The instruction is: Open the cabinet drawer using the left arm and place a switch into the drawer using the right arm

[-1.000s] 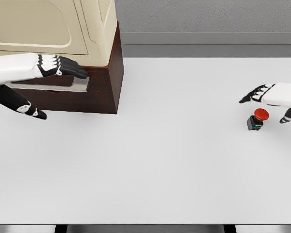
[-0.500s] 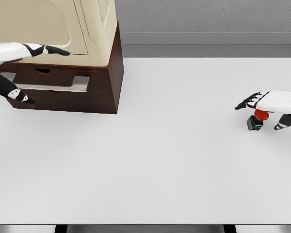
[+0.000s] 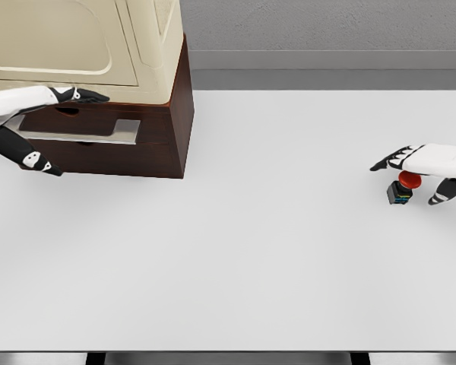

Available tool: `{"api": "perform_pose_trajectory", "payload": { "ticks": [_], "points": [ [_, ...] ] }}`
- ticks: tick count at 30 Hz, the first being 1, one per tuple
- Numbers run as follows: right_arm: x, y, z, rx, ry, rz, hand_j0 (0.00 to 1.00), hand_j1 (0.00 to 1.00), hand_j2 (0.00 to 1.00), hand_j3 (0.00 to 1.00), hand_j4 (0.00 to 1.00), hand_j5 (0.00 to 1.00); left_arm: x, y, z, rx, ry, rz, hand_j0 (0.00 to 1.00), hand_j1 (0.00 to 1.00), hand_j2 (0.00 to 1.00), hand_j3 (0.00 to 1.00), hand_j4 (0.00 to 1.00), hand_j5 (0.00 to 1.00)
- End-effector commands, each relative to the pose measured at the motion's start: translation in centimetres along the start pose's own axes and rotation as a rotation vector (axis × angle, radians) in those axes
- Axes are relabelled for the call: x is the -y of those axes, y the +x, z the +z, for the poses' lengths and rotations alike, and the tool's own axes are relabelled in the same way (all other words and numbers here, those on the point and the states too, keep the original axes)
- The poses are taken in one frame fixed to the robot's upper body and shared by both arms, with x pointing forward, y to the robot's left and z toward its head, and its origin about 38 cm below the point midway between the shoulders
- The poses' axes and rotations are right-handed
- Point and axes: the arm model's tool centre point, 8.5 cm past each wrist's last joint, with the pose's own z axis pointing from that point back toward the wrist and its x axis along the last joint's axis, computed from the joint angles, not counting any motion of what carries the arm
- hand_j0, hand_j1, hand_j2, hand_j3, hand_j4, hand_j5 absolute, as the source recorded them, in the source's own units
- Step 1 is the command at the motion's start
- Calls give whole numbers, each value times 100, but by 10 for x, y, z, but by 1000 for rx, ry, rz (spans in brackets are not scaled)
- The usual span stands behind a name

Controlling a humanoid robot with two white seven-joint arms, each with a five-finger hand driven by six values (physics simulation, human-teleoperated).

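Over switch [image 3: 400, 189] | right hand [image 3: 425, 169] wide (barely moved) | left hand [image 3: 38, 114] lower, wide

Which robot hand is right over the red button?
The right hand. It hovers over the switch, fingers spread. The left hand is far off by the drawer.

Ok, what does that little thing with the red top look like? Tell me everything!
The switch is a small push-button: a round red cap on a dark, boxy base with a bluish stripe low on the side. It looks like plastic. It stands upright on the white table, near the right edge. The right robot hand is spread just above it, covering part of the red cap; whether it actually touches cannot be told.
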Motion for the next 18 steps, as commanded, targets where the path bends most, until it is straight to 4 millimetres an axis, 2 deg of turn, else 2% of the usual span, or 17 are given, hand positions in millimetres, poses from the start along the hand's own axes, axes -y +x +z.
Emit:
{"api": "perform_pose_trajectory", "payload": {
  "ticks": [1, 3, 7, 14, 16, 18],
  "points": [
    [0, -1, 0, -1, -4, -9, 94, 94, 94, 94, 94, 94, 1, -2, -2, -14, 0, 18, 100, 100, 100, 100, 100, 100],
    [0, 1, -3, 4, -4, -8, 89, 89, 89, 89, 89, 89, 3, -3, -3, -13, -4, 23, 100, 100, 100, 100, 100, 100],
    [1, 3, -4, 11, -5, -2, 86, 86, 86, 86, 86, 86, 10, 0, -18, 28, -7, 41, 100, 100, 100, 100, 100, 100],
    [1, 3, -3, 11, -7, -3, 76, 76, 76, 76, 76, 76, 16, -3, -18, 30, -17, 59, 100, 100, 100, 100, 100, 100],
    [1, 3, -3, 11, -7, -3, 71, 71, 71, 71, 71, 71, 15, -3, -18, 27, -15, 55, 100, 100, 100, 100, 100, 100],
    [1, 3, -3, 11, -6, -4, 70, 70, 70, 70, 70, 70, 14, -4, -16, 20, -14, 52, 100, 100, 100, 100, 100, 100]
  ]
}}
